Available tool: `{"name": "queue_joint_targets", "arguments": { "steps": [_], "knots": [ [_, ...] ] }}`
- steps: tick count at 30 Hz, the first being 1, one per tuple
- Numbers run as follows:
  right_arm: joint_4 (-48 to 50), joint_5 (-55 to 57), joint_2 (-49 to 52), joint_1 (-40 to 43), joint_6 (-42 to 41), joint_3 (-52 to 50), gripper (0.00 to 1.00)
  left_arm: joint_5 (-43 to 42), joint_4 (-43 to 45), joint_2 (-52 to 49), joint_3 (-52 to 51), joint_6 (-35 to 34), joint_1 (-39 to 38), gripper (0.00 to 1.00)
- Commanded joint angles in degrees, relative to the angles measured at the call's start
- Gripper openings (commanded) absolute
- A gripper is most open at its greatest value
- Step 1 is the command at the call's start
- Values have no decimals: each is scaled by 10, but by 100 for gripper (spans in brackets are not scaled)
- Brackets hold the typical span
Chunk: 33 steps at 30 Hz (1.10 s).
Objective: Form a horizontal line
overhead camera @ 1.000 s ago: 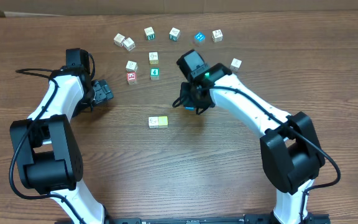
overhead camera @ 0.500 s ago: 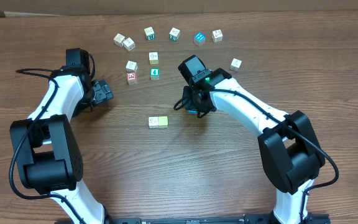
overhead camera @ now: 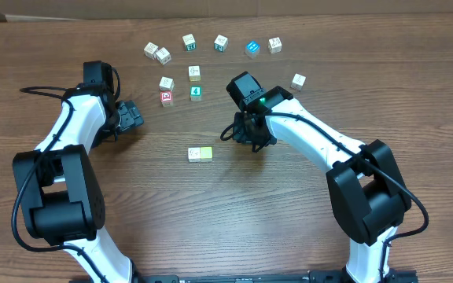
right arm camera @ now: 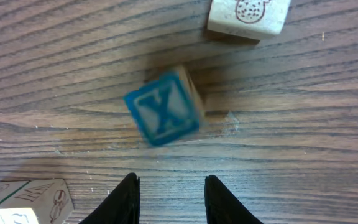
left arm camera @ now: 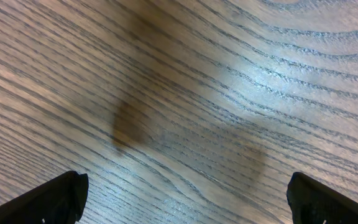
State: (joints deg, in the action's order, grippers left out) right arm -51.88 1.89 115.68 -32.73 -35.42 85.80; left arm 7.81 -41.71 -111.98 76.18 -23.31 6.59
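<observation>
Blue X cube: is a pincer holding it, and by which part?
No, nothing is held. The blue X cube sits free just past the parted tips of the right pincer, nothing between them. The left pincer is wide open and empty.

Blue cube (right arm camera: pixel 163 109) with whitish X, pale yellow cube (overhead camera: pixel 206 153), red-faced cube (overhead camera: pixel 166 97), brown wood-grain table (overhead camera: pixel 211 220)

we see left arm (overhead camera: pixel 75 124) folded back at left side | left gripper (overhead camera: pixel 130 115) facing down, jaws spread wide | right arm (overhead camera: pixel 313 137) stretched toward centre | right gripper (overhead camera: pixel 246 135) pointing down, we read jaws partly apart
</observation>
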Motion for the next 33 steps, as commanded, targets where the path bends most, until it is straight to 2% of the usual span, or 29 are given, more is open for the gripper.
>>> {"name": "queue_joint_targets", "arguments": {
  "steps": [1,4,7,11,14,20,25,29,33],
  "knots": [
    [0,7,-2,1,-4,-3,31,7,0,-2,-1,15,-2,99],
    [-7,7,-2,1,-3,-3,32,7,0,-2,-1,15,-2,100],
    [-5,7,-2,1,-3,-3,38,7,0,-2,-1,15,-2,100],
    [-1,9,-2,1,-3,-3,51,7,0,-2,-1,15,-2,99],
    [3,19,-2,1,-4,-3,54,7,0,-2,-1,15,-2,100],
    [9,36,-2,1,-4,-3,57,7,0,-2,-1,15,-2,99],
    [53,62,0,1,-3,-3,58,7,0,-2,-1,15,-2,100],
    [62,62,9,1,0,-3,52,7,0,-2,-1,15,-2,99],
    [75,62,30,1,49,-3,52,7,0,-2,-1,15,-2,100]
  ]
}}
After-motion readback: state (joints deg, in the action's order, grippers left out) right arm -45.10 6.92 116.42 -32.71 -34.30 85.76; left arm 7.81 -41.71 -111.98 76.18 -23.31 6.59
